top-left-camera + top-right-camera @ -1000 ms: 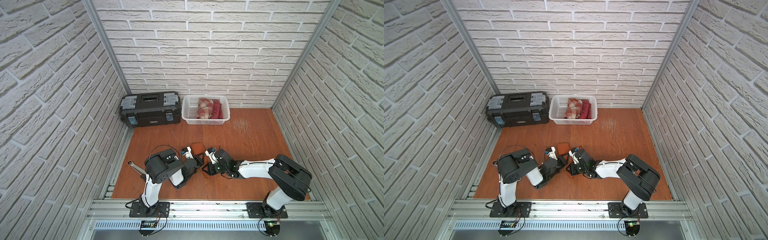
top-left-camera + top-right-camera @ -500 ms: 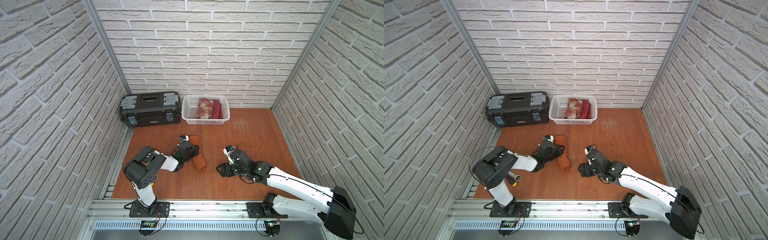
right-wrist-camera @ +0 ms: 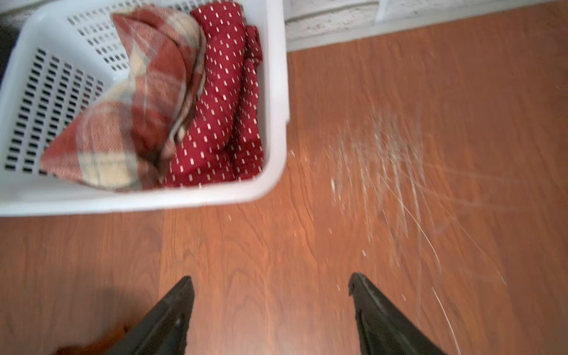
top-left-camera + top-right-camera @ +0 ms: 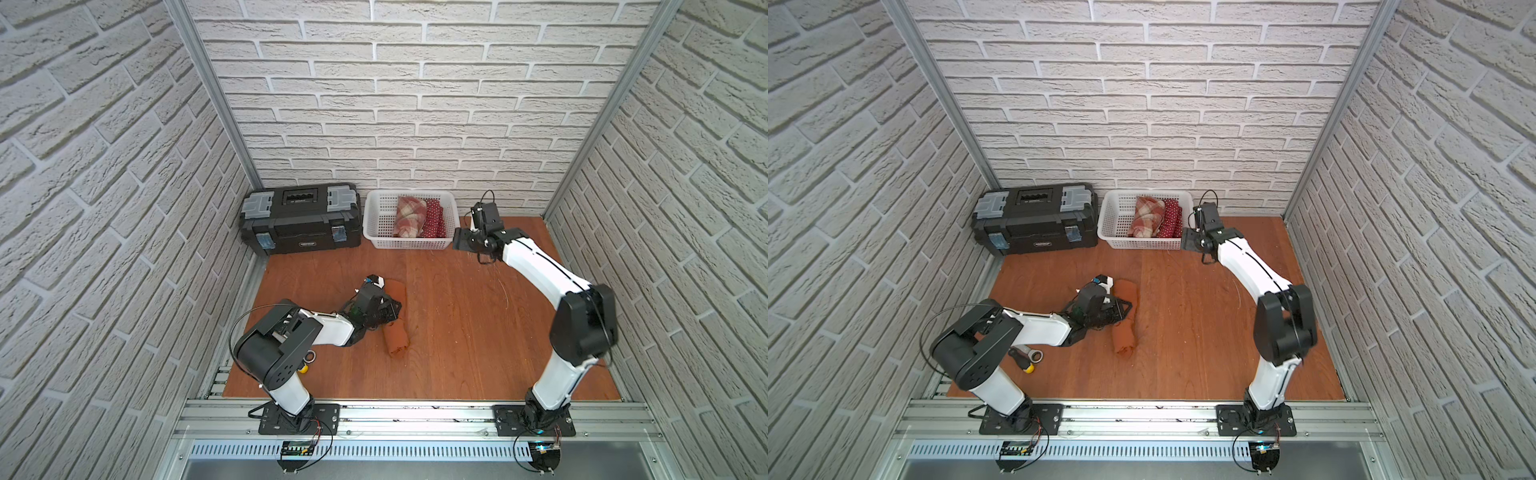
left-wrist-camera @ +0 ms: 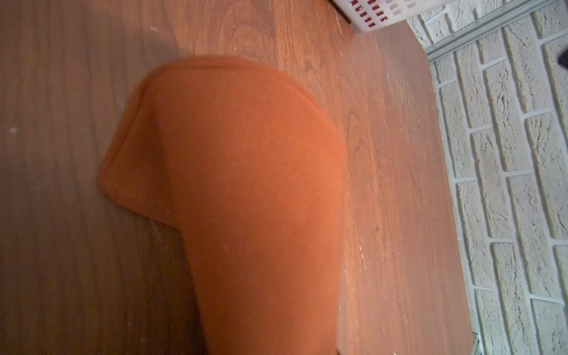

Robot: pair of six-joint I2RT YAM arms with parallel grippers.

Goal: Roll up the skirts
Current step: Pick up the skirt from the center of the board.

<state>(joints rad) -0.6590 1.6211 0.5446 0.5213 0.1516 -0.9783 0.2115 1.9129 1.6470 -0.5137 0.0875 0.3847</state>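
The rust-orange skirt [image 4: 398, 338] lies 12-to-6, with the left jaws at its 9 o'clock, grip unclear. The right jaws, wide and empty, are well apart.

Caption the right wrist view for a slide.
Open right gripper over the tabletop, beside a white basket holding a plaid skirt and polka-dot skirt.

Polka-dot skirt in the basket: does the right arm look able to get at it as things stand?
Probably yes: the right tool is open beside the basket, and the polka-dot skirt lies mostly uncovered, against the plaid skirt.
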